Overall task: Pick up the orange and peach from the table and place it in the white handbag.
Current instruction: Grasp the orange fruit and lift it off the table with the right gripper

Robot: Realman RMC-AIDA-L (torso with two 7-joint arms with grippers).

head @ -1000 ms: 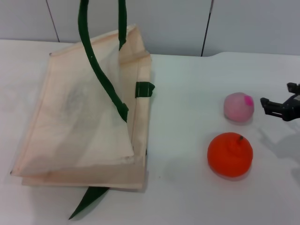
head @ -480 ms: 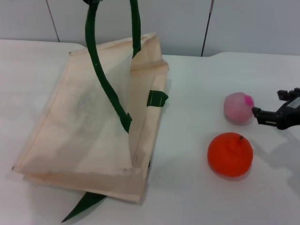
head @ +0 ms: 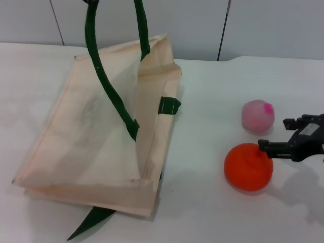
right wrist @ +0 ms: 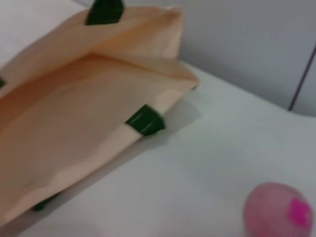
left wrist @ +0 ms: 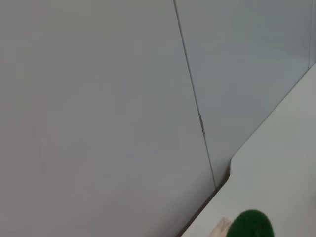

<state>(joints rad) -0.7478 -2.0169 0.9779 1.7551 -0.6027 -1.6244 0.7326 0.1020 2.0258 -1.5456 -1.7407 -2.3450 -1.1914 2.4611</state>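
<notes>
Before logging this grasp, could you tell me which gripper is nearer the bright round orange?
Right. The right gripper hovers just above the orange; the left is out of view.

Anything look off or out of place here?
Nothing damaged or spilled. The white handbag lies on the table, its mouth pulled open by a green handle lifted out of frame. The orange and peach sit intact, with the right gripper beside the orange.

- The handbag (head: pixel 96 131) lies on the table (head: pixel 202 202) at my left, its mouth facing right, one handle (head: pixel 109 86) rising up out of view.
- The orange (head: pixel 248 167) sits on the table well right of the bag, nearer me.
- The peach (head: pixel 257 116) sits just behind the orange.
- My right gripper (head: pixel 277 135) hangs at the orange's far right edge, in front of the peach.
</notes>
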